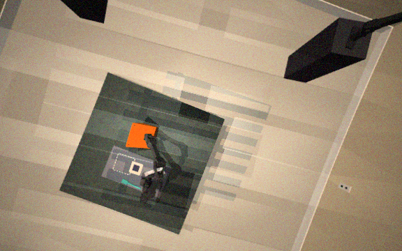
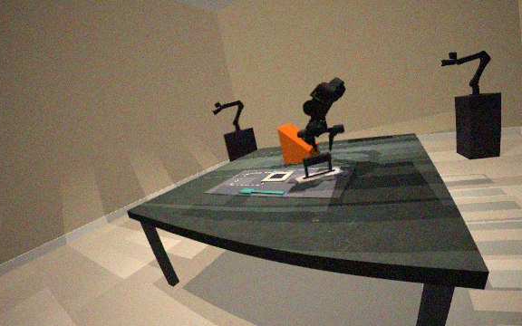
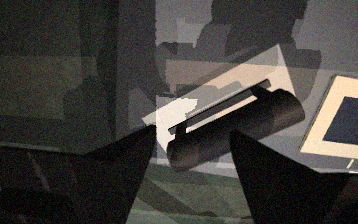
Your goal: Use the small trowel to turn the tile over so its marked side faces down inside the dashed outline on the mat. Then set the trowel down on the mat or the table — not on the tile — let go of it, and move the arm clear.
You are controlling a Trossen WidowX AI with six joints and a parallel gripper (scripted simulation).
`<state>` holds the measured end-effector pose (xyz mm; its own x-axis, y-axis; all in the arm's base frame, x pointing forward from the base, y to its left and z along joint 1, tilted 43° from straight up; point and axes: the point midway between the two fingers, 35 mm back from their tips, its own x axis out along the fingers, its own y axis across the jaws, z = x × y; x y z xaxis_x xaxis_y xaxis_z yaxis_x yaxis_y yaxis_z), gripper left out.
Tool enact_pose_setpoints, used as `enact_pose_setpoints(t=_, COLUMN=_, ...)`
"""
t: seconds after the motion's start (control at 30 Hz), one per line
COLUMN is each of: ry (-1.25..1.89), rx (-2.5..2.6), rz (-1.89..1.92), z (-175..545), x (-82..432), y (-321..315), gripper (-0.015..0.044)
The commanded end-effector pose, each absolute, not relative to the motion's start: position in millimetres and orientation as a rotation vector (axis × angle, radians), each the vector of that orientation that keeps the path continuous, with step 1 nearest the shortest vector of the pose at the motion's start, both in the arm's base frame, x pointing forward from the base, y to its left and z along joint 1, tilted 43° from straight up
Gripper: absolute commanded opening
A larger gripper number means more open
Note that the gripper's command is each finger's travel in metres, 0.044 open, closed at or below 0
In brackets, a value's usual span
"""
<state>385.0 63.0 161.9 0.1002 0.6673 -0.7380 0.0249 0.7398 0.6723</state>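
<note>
The square tile lies on the grey mat, cream border and dark marked square facing up. It is at the right side of the dashed outline, mostly beside it. A small teal trowel-shaped tool lies near the mat's front edge. A pale plate with a thick black bar handle appears to rest on the mat, right of the tile. My gripper is open and empty above that handle; the height gap is unclear.
An orange wedge-shaped block stands behind the mat beside my arm's base. The dark table extends around the mat. Another arm on a black pedestal stands off the table, and one more stands farther left.
</note>
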Motion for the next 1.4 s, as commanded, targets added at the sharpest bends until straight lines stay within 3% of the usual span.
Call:
enact_pose_setpoints(t=0.0, ry=1.461, rx=0.741, rz=0.421, z=157.6, x=381.0, y=58.8, gripper=0.0270)
enact_pose_setpoints(t=0.8, ry=1.634, rx=1.390, rz=-0.217, z=141.4, x=367.5, y=34.8, gripper=0.0270)
enact_pose_setpoints(t=1.37, ry=1.636, rx=1.407, rz=-0.236, z=130.9, x=369.1, y=43.3, gripper=0.0270)
